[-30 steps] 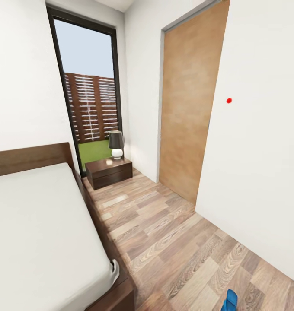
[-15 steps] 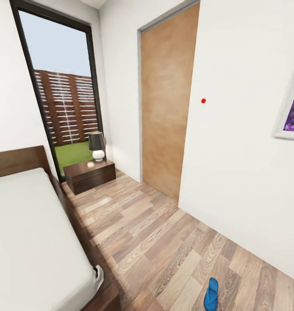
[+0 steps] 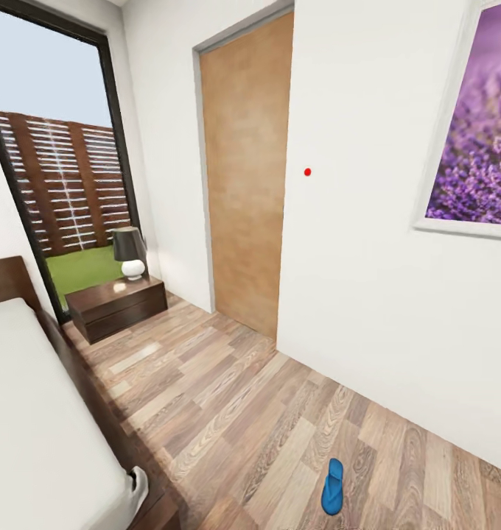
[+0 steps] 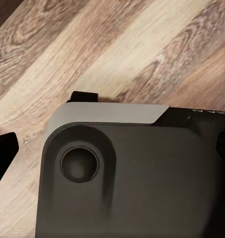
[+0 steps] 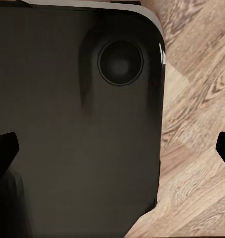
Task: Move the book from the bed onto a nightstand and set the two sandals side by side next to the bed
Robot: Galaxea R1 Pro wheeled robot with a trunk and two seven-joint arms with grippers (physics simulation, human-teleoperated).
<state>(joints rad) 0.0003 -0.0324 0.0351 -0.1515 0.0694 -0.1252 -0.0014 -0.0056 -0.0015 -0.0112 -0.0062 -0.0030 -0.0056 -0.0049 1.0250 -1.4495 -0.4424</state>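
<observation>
A bedroom with white walls and a grey-brown wood-plank floor [image 3: 265, 412] is seen from the head camera. A single bright blue flat flip-flop sandal [image 3: 332, 486] lies on the floor at the near right, well apart from the bed, its length running roughly near to far. The low bed with a dark-brown wooden frame and white mattress [image 3: 37, 434] is set along the near left, with a corner of its brown headboard at the far left. Beyond it, a low nightstand of glossy reddish dark-brown wood [image 3: 118, 306] is placed before a tall dark-framed window [image 3: 55, 169] giving onto grass and a slatted fence. A small lamp with a dark shade and white round base [image 3: 130, 252] stands on the nightstand. A plain light-brown wooden door [image 3: 244, 177] is set in the right wall, and a white-framed picture of purple flowers [image 3: 477, 140] hangs further right. In both wrist views a dark body panel of the robot is seen over floor planks; whether either hand is apart or together cannot be told.
</observation>
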